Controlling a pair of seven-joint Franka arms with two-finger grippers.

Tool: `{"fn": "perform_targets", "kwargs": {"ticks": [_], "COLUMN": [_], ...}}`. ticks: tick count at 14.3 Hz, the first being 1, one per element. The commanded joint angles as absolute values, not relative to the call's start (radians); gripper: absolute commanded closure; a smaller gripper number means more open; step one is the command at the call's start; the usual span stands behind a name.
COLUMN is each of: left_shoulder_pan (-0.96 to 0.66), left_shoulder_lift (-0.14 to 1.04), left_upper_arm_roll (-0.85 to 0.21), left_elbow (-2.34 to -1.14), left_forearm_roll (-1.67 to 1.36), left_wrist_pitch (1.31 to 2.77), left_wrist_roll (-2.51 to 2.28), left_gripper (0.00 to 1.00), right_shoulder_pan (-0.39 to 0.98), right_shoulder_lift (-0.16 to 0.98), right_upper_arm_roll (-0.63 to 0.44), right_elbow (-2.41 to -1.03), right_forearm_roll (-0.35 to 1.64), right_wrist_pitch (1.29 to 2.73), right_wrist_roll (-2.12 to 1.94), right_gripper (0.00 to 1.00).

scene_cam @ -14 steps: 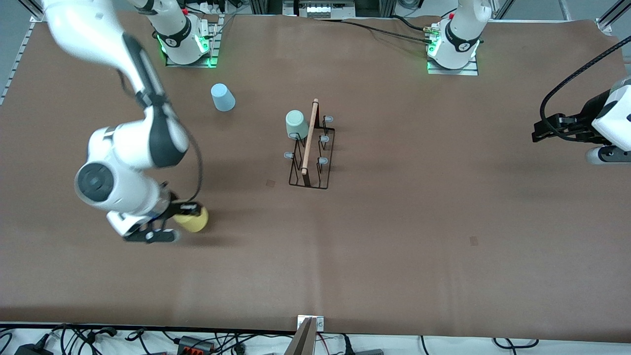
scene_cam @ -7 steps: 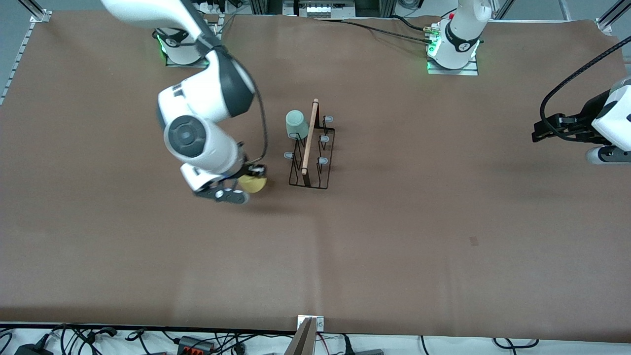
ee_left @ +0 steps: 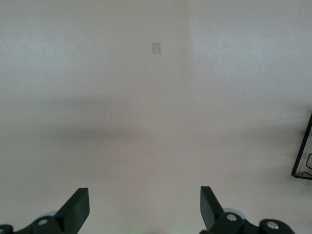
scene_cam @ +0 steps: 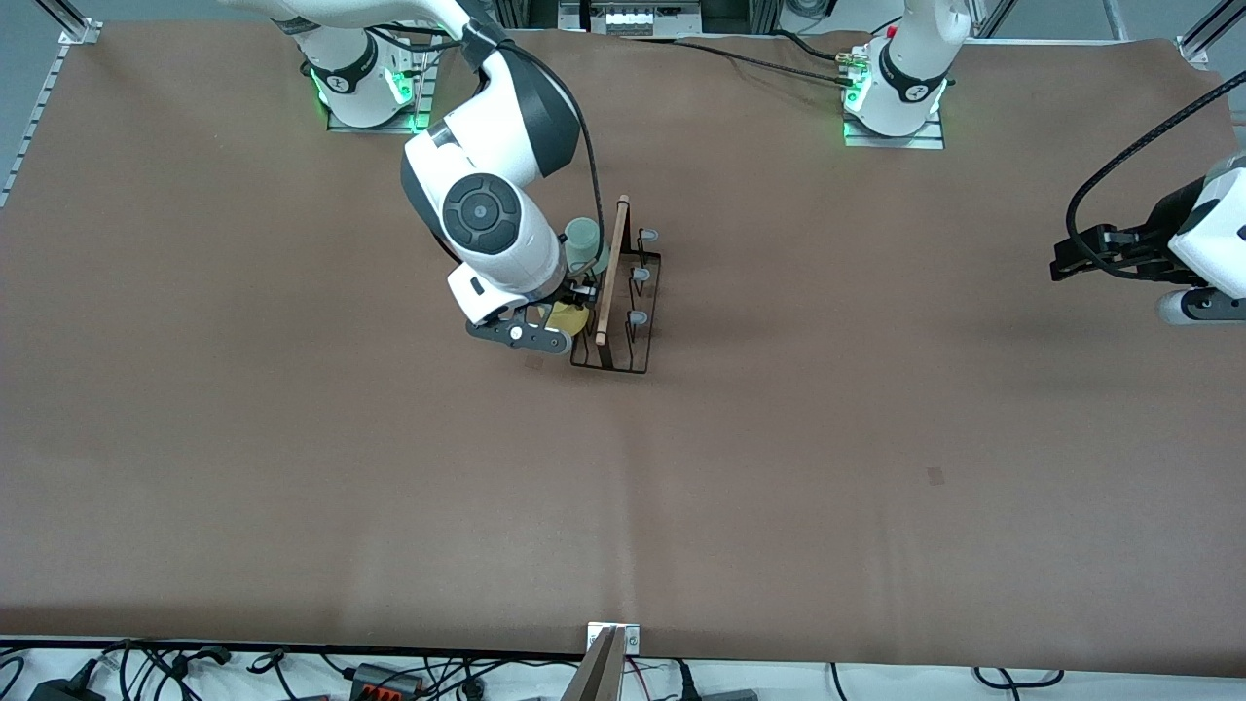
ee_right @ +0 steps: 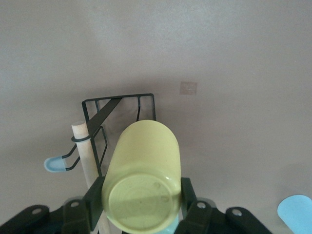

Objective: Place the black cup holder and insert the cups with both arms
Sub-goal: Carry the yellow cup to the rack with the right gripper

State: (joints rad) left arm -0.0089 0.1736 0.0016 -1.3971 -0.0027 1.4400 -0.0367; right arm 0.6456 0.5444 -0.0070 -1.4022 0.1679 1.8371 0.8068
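At table centre: rack (scene_cam: 615, 310) stands upright, wooden rod (scene_cam: 611, 270) on top, pale-tipped pegs (scene_cam: 638, 276) sticking out on both sides.
Right gripper (scene_cam: 560, 323): over the rack's side toward the right arm's end – jaws clamped on the yellow cup (ee_right: 142, 177).
Yellow cup: held tilted, flat base facing the wrist camera, mouth pointing down and away toward the rack (ee_right: 119, 114); whether a peg is already inside it I can't tell.
Green cup (scene_cam: 584, 243): already seated upside down on a peg, farther from the front camera than the yellow one, beside the rod.
Blue cup: not visible in front view – likely hidden by the right arm.
Left gripper (ee_left: 141, 209): parked over bare table (ee_left: 156, 107) at the left arm's end, well apart from the rack, jaws wide, holding nothing. Left arm waits.
Handling, cup: looks like thin plastic, light, smooth wall – probably slips if squeezed weakly, flexes if squeezed hard. Grip across the body near the closed base, as now, leaves the mouth free for the peg.
Handling, rack: thin wire, likely light and easy to shove or tip; a sideways push from the cup could move it.
Step, my read: lining the cup's mouth onto a free peg, then release.
Risk: cup rim catching the wire or rod.
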Motion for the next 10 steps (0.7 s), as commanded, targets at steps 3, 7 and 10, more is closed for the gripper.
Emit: {"fn": "perform_targets", "kwargs": {"ticks": [3, 7, 10], "left_shoulder_pan": [-0.011, -0.011, -0.011], "left_shoulder_lift": [0.152, 0.152, 0.152], "left_upper_arm_roll": [0.009, 0.009, 0.009], "left_elbow": [-1.42, -1.42, -1.42], "left_forearm_roll": [-0.026, -0.026, -0.026], "left_wrist_pitch": [1.44, 1.44, 1.44], "left_wrist_roll": [-0.043, -0.043, -0.043], "left_gripper": [0.0, 0.0, 0.0], "right_shoulder_pan": [0.66, 0.664, 0.663], "right_shoulder_lift": [0.535, 0.557, 0.574], "right_upper_arm_roll": [-0.009, -0.011, -0.011], "right_elbow": [-1.419, -1.419, -1.419], "right_forearm_roll": [0.186, 0.184, 0.183], "right_wrist_pitch": [1.836, 1.842, 1.855], "right_wrist_roll": [0.821, 0.824, 0.821], "right_gripper": [0.78, 0.78, 0.78]}}
